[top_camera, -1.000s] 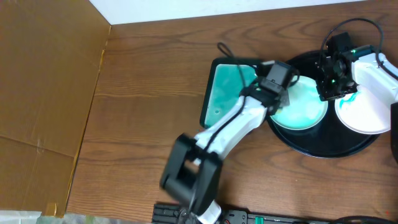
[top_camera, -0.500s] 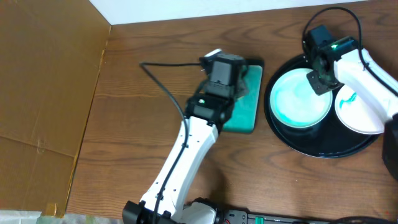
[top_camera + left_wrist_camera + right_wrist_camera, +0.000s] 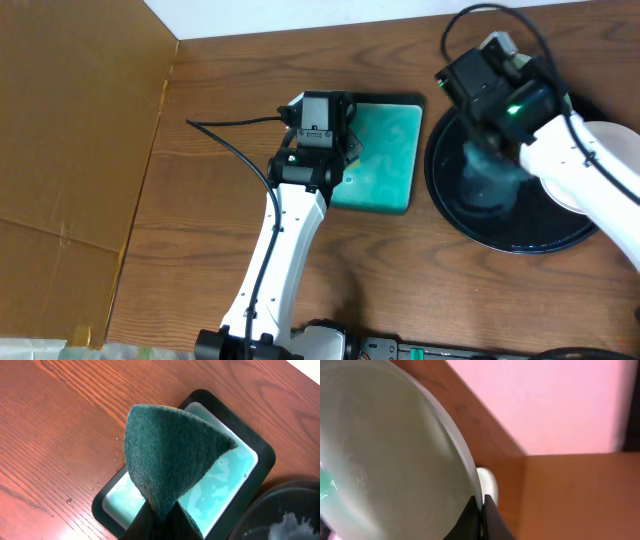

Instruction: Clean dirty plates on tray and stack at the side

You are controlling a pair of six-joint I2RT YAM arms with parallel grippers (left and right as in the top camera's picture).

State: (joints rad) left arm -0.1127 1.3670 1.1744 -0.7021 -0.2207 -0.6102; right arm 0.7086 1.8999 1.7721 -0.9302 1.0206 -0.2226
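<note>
My right gripper [image 3: 487, 140] is shut on the rim of a pale-mint plate [image 3: 490, 182] and holds it, tilted and blurred, above the round black tray [image 3: 520, 238]. In the right wrist view the jaws [image 3: 481, 510] pinch the plate's edge [image 3: 395, 450]. A second plate is partly hidden under my right arm, and I see no third. My left gripper [image 3: 340, 148] is shut on a dark green sponge [image 3: 170, 460] and holds it over the left part of the rectangular teal dish [image 3: 385, 165].
The teal dish [image 3: 227, 485] has a black edge and wet streaks, and lies just left of the tray [image 3: 285, 505]. A brown cardboard sheet [image 3: 70, 150] covers the table's left side. A black cable [image 3: 225, 140] trails left of my left arm.
My right gripper has lifted the plate off the tray and tilted it. My left gripper has moved a little left with the sponge, toward the dish's left edge.
</note>
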